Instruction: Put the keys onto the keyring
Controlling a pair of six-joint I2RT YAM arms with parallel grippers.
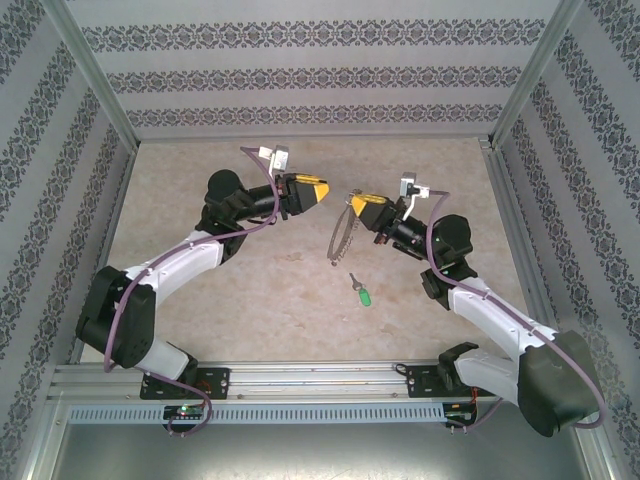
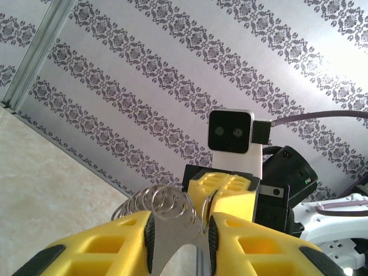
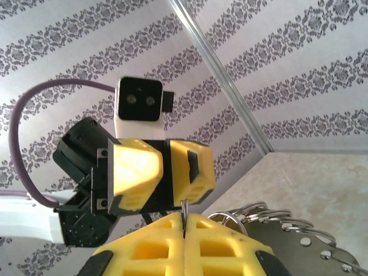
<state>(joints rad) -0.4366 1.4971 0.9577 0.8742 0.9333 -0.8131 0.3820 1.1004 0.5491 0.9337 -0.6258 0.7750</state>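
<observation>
The right gripper's (image 1: 354, 203) jaws are clenched on the top of the ring (image 1: 341, 240), a thin wire nipped between the yellow fingertips (image 3: 172, 230) in the right wrist view. The left gripper's (image 1: 322, 190) jaws stand parted; the ring's metal shows in the gap between its fingers (image 2: 115, 247), and I cannot tell whether they touch it. Both arms reach from their near bases toward the middle of the table (image 1: 250, 300), elbows bent. The grippers are raised above it and face each other almost tip to tip, the left pointing right and the right pointing left. The ring hangs from the right fingers, its long axis running down and a little near-left. The key (image 1: 361, 291) lies flat on the table just near of the ring. Its green head is near-right and its blade points far-left.
</observation>
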